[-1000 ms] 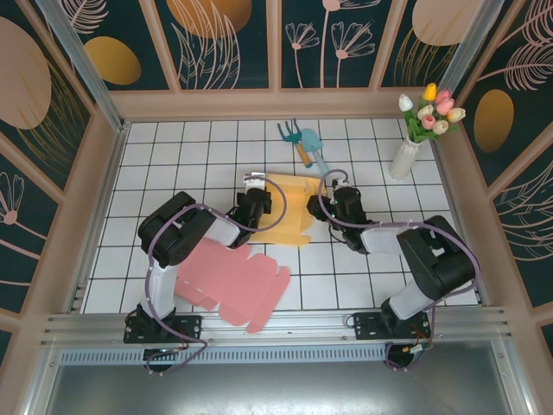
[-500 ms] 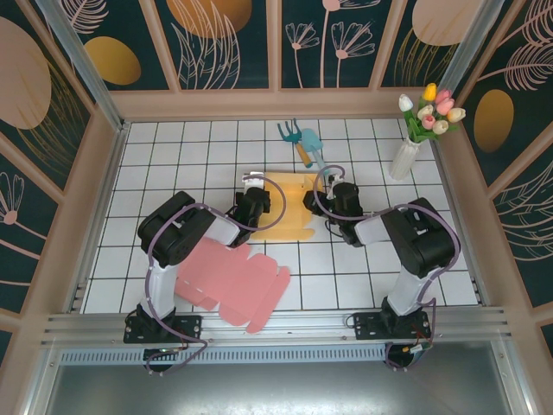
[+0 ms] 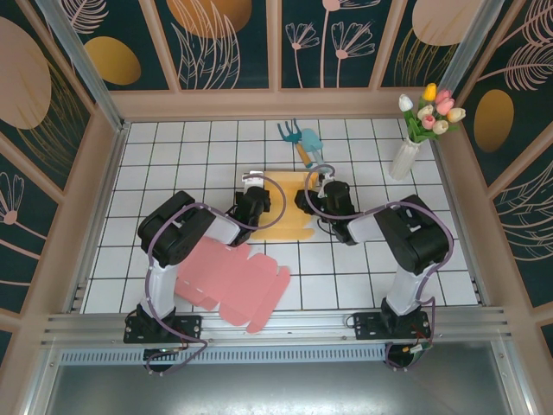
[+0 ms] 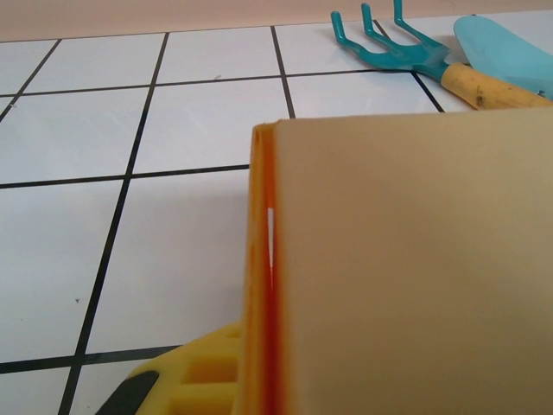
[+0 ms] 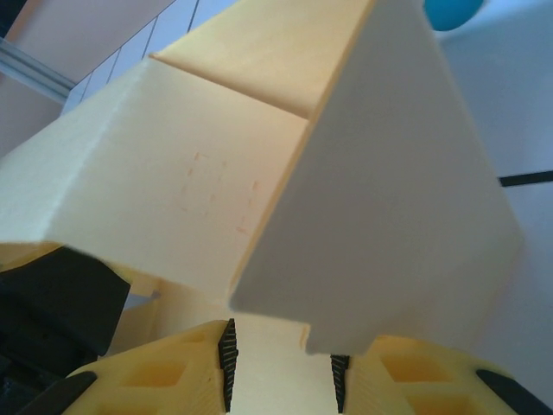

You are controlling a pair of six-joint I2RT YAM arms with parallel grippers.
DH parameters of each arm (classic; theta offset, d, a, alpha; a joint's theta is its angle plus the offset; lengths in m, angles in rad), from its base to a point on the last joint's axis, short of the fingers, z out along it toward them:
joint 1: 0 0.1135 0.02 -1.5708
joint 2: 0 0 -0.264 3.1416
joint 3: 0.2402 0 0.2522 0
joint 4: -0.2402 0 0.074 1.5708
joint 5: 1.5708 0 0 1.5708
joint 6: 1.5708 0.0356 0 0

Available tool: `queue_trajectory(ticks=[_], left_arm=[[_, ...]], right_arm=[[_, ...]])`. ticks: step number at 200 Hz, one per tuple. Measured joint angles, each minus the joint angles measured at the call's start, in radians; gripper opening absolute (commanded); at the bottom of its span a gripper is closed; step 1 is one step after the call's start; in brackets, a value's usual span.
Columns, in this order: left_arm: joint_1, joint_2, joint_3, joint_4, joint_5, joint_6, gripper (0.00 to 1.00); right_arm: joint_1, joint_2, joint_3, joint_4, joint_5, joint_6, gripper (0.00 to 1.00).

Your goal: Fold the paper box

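Note:
The yellow paper box (image 3: 283, 214) lies mid-table, partly folded, between my two grippers. My left gripper (image 3: 257, 201) holds its left edge. In the left wrist view a folded double panel of the box (image 4: 406, 259) stands upright against one yellow finger (image 4: 194, 385), and the other finger is hidden behind the panel. My right gripper (image 3: 314, 201) is at the box's right side. In the right wrist view it (image 5: 282, 367) stands open, its ribbed pads apart. Raised panels of the box (image 5: 259, 156) rise just past the fingertips, and one flap overhangs the right pad.
A flat pink box blank (image 3: 233, 278) lies near the left arm's base. A teal hand rake (image 3: 294, 134) and trowel (image 3: 313, 151) lie just beyond the yellow box. A white vase of tulips (image 3: 404, 156) stands at the back right.
My right gripper has moved left against the box, pushing its right panels up and inward, so the box looks narrower from above. The left gripper has stayed where it was.

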Motion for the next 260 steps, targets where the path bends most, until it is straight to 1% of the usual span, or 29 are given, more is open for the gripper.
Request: queue_trajectory(ticks=[34, 65, 112, 140, 160, 186, 226, 260], left_arm=[[0.000, 0.007, 0.014, -0.008, 0.000, -0.005, 0.00], [-0.001, 0.007, 0.014, -0.008, 0.004, -0.004, 0.00], [-0.001, 0.007, 0.022, -0.022, 0.005, -0.004, 0.00], [-0.001, 0.007, 0.023, -0.023, 0.006, -0.004, 0.00], [-0.001, 0.007, 0.023, -0.023, 0.006, -0.003, 0.00], [0.000, 0.007, 0.023, -0.024, 0.002, -0.004, 0.00], [0.000, 0.007, 0.023, -0.026, -0.003, -0.004, 0.00], [0.005, 0.007, 0.024, -0.029, -0.013, -0.004, 0.00]], right_arm=[[-0.004, -0.068, -0.024, -0.058, 0.116, -0.002, 0.40], [-0.041, -0.069, -0.017, -0.083, 0.143, -0.014, 0.41], [-0.069, 0.008, 0.030, -0.058, 0.124, -0.066, 0.41], [-0.072, 0.069, 0.049, -0.020, 0.055, -0.093, 0.39], [-0.072, 0.103, 0.053, 0.028, -0.006, -0.099, 0.34], [-0.066, 0.110, 0.053, 0.083, -0.057, -0.117, 0.33], [-0.021, 0.119, 0.097, 0.060, -0.043, -0.138, 0.33], [-0.008, 0.175, 0.156, 0.035, 0.009, -0.133, 0.33]])
